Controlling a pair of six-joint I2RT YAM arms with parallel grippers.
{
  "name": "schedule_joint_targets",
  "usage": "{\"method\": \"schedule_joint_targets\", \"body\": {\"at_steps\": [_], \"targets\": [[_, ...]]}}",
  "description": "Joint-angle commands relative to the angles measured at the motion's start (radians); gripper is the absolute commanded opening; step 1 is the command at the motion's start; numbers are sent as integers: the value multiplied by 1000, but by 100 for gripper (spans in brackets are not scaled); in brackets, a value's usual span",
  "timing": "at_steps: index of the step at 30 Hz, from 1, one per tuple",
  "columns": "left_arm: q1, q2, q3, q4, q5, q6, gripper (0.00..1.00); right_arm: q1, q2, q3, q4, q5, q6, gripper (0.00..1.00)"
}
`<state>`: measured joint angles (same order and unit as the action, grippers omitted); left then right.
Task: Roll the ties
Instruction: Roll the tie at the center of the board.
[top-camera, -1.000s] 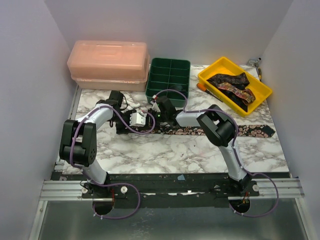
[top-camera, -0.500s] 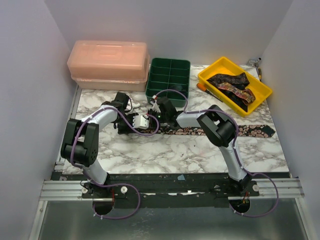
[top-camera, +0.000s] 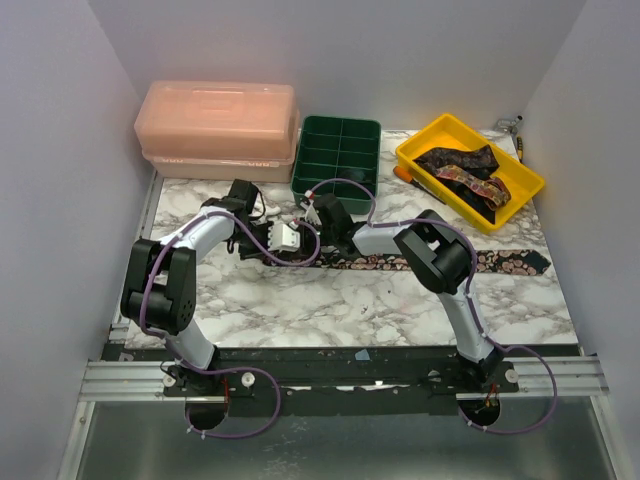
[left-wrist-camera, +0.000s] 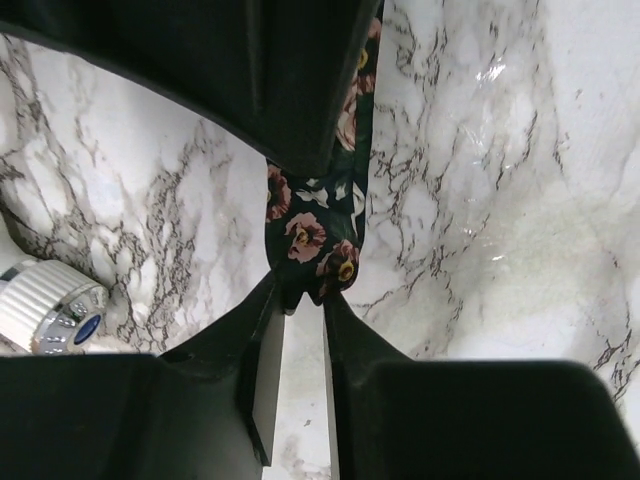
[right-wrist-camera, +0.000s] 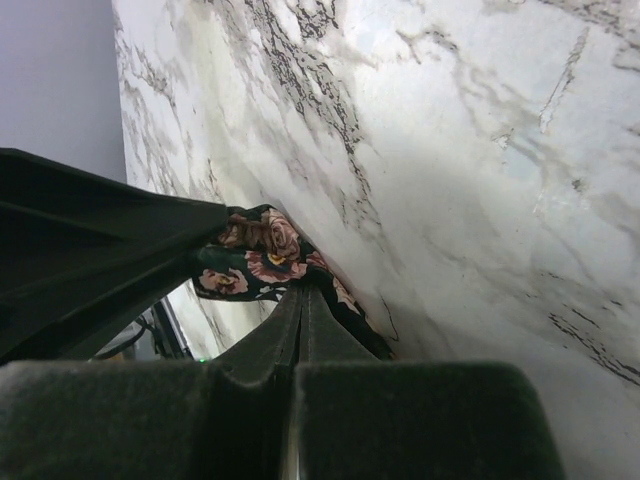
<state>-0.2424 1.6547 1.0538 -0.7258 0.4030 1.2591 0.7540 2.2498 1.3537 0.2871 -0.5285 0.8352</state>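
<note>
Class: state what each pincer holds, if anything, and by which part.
The left pincer is still closing on the end of a floral tie, and the right pincer pinches bunched fabric near that end.

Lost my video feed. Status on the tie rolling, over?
Left end effector closing on end of dark floral fabric necktie. Right end effector shut on same end. Remainder flat on marble table. Green divided tray behind, apart.

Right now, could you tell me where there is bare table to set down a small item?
Bare marble lies between the tie and the near edge. Crowded: the back row of box, tray and bin, and mid-table, where the left end effector and right end effector are at the tie.
</note>
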Motion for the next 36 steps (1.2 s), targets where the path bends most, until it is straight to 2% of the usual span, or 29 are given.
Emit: {"method": "schedule_joint_targets", "body": {"at_steps": [1,9,14,21,25,32,36], "targets": [[-5,-33,53,-46,122,-35,17,5,21,-30,-116,46,-57,0],[-12,-8,120,-97,177,-59,11,-6,-33,-17,-106,14,-75,2],[-15,0,124,-102,175,-51,7,-64,-95,-48,-112,-78,-87,23],[-34,4,142,-115,190,-48,5,-82,-154,-92,-131,-184,-121,37],[-67,6,153,-114,188,-65,4,-82,-162,-102,-62,-233,-63,51],[-120,39,191,-113,175,-92,4,-124,-223,-178,-47,-281,-56,59],[-143,70,225,-120,189,-117,4,-137,-254,-231,-35,-282,-57,61]]}}
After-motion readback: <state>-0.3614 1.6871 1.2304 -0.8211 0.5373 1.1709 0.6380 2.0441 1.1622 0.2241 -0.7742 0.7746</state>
